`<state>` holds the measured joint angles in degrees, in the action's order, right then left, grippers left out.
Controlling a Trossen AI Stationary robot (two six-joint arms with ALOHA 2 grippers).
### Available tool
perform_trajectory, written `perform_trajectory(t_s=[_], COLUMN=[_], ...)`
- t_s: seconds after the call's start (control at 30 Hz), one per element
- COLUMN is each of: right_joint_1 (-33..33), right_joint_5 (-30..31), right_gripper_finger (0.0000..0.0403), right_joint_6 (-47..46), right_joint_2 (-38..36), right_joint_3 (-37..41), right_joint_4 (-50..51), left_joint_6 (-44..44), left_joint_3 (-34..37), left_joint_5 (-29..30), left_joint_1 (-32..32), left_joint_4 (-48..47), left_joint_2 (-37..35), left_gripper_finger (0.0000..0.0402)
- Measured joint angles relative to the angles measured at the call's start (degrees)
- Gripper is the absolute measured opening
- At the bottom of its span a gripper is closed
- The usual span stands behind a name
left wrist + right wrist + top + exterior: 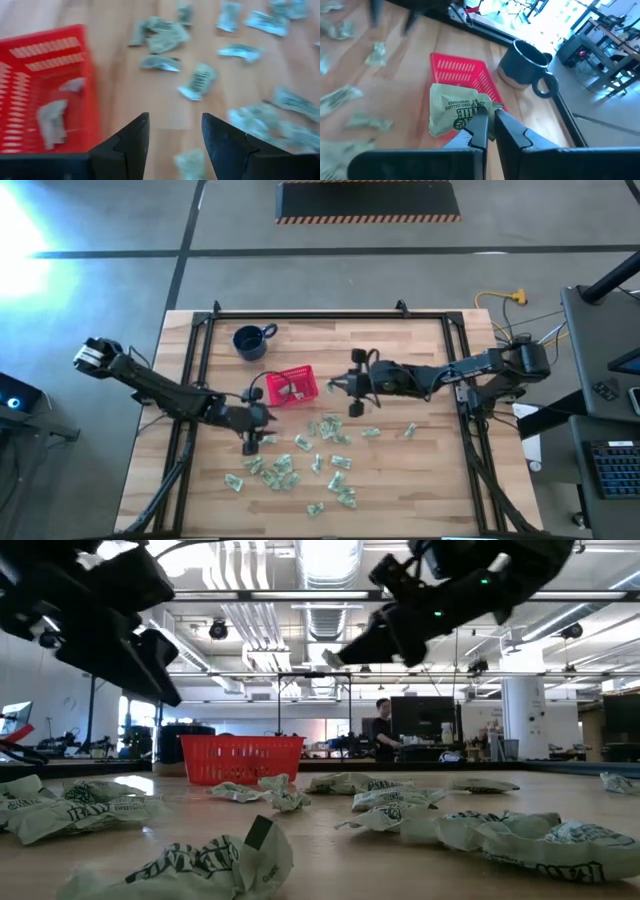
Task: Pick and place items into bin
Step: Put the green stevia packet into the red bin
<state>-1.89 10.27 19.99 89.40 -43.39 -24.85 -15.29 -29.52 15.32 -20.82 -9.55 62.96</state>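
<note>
- The desk (420,480) is carrying everything, and the red bin (290,386) is sitting toward its far side, serving as the landmark here.
- The right pincer (489,126) is hovering just beside the bin, its fingers pressing tight on one green-and-white wrapped piece (454,113), apparently heading for the bin.
- The left pincer (174,135) is hanging near the bin's other side, its fingers spreading partly apart and gripping nothing.
- A dark blue mug (250,340) is standing just beyond the bin.
- Inside the bin, at least two pieces (51,118) are already lying.
- Many loose items (300,465) are lying scattered on the desk on the near side of the bin, so the job is looking early, with most of the sorting remaining.
</note>
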Motion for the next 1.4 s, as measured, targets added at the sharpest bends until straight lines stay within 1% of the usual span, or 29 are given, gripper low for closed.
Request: perform_trajectory(t_s=[0.27, 0.37, 0.57, 0.63, 0.7, 0.8, 0.9, 1.03, 1.13, 1.27, 1.4], right_joint_1=[-0.3, -0.9, -3.5, -4.2, -4.5, -4.7, -4.7, -4.6, -4.4, -4.3, -4.1], right_joint_5=[0.0, 0.3, 3.2, 3.2, 3.0, 2.7, 2.7, 1.7, -2.3, -6.9, -7.6], right_gripper_finger=[0.0018, 0.0018, 0.0020, 0.0029, 0.0047, 0.0084, 0.0121, 0.0156, 0.0169, 0.0172, 0.0167], right_joint_6=[4.1, 5.0, 2.2, 2.2, 1.9, 1.1, 0.7, 1.5, 1.9, 2.1, 1.9], right_joint_2=[14.3, 18.9, 25.2, 26.5, 27.6, 28.0, 27.3, 25.2, 23.2, 20.4, 18.2], right_joint_3=[-12.7, -17.9, -27.5, -30.1, -32.0, -33.1, -33.0, -32.3, -31.4, -31.0, -30.4], right_joint_4=[0.7, 3.0, 13.3, 18.1, 22.0, 23.7, 23.2, 23.4, 23.9, 26.1, 29.7], left_joint_6=[-8.6, -11.7, -15.9, -16.7, -17.4, -17.4, -17.4, -17.7, -18.9, -19.1, -19.1], left_joint_3=[0.0, 0.1, 0.4, 0.8, 1.2, 1.8, 1.9, 1.9, 2.0, 2.0, 2.0], left_joint_5=[-0.5, -0.5, -0.1, 0.2, 0.2, 0.6, 1.0, 1.4, 1.7, 1.6, 1.7], left_joint_1=[-7.5, -9.5, -12.2, -12.4, -12.3, -12.3, -12.3, -12.3, -12.3, -12.3, -12.2], left_joint_4=[-0.1, -0.1, -0.5, -0.6, -0.5, -0.6, -0.6, -1.6, -2.6, -2.4, -2.1], left_joint_2=[0.0, 0.0, 0.0, 0.0, 0.0, 0.0, 0.0, 0.4, 2.4, 6.9, 11.2], left_gripper_finger=[0.0164, 0.0164, 0.0164, 0.0164, 0.0164, 0.0164, 0.0164, 0.0164, 0.0164, 0.0164, 0.0164])
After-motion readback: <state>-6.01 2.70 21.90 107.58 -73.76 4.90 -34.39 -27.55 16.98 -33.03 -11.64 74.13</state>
